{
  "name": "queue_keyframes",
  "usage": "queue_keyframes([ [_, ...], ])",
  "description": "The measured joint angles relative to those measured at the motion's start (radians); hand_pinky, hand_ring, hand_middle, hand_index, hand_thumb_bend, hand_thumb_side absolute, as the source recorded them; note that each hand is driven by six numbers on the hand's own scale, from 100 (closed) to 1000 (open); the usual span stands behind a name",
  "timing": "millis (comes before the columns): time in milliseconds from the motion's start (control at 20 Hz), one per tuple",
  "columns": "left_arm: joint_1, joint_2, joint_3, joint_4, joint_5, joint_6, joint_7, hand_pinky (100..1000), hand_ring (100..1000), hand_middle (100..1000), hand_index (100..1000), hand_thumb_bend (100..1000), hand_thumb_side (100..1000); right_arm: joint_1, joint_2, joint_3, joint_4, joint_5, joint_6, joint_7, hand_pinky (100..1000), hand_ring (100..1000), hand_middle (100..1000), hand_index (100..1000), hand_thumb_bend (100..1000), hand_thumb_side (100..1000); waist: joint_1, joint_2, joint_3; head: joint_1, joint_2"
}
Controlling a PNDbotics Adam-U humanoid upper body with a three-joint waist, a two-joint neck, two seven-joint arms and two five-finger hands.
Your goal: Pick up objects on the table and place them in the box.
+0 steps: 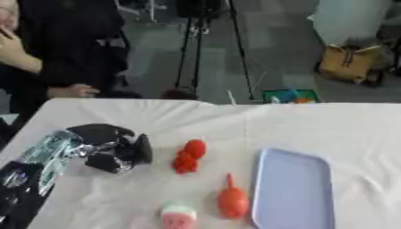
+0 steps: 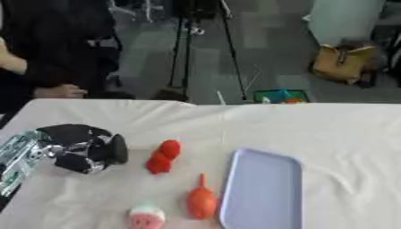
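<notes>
Table: white cloth-covered table (image 1: 329, 129), creased in places, filling the lower half of both views.
Left hand: black-and-silver left hand (image 1: 113, 150) over the left part of the table, arm entering from the left edge; fingers bent inward but with nothing seen between them. It lies to the left of the red toy, apart from it.
Right hand: does not show in either view.
Red toy: lumpy red toy (image 1: 189, 156) near the table's middle, lying on the cloth, tilted with its upper end to the right; between the left hand and the tray.
Orange toy: orange toy (image 1: 232, 200) with a rounded body and a thin stem pointing away from the robot, lying just left of the tray's near end, nearer the robot than the red toy.
Pink toy: small rounded toy (image 1: 178, 216), pink below, with white and a pale green cap on top, at the bottom edge, left of the orange toy and close beside it; it is a toy watermelon slice.
Tray: pale lilac-blue tray (image 1: 295, 192) with rounded corners and a low rim, right of the toys, running from mid-table to the bottom edge; nothing lies in it.
Task state: all three toys rest on the cloth outside the tray.
Beyond the table: grey floor with a black tripod (image 1: 205, 49) and a tan bag (image 1: 348, 62) at upper right.
</notes>
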Motion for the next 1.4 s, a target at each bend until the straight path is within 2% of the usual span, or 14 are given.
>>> queue_keyframes([
  [100, 0.000, 0.000, 0.000, 0.000, 0.000, 0.000, 0.000, 1000, 1000, 917, 659, 103, 997, 0.002, 0.000, 0.000, 0.000, 0.000, 0.001, -0.002, 672, 731, 666, 825, 100, 598, 0.000, 0.000, 0.000, 0.000, 0.000],
  [600, -0.001, -0.001, 0.000, 0.000, -0.001, 0.015, 0.023, 1000, 1000, 879, 634, 100, 973, 0.002, 0.000, 0.000, 0.000, 0.003, 0.006, -0.006, 672, 731, 665, 825, 100, 598, 0.000, 0.000, 0.000, 0.000, -0.001],
  [750, -0.002, -0.001, -0.001, -0.002, -0.001, 0.019, 0.030, 1000, 1000, 865, 628, 100, 930, 0.002, 0.000, 0.000, 0.000, 0.003, 0.007, -0.007, 672, 731, 665, 825, 100, 598, 0.000, -0.002, 0.001, 0.000, -0.001],
  [1400, -0.025, -0.001, -0.004, -0.062, 0.029, 0.023, 0.030, 1000, 1000, 841, 607, 100, 887, 0.003, 0.000, 0.000, 0.000, 0.003, 0.016, -0.007, 671, 730, 664, 825, 100, 595, 0.000, -0.017, 0.007, 0.000, -0.001],
])
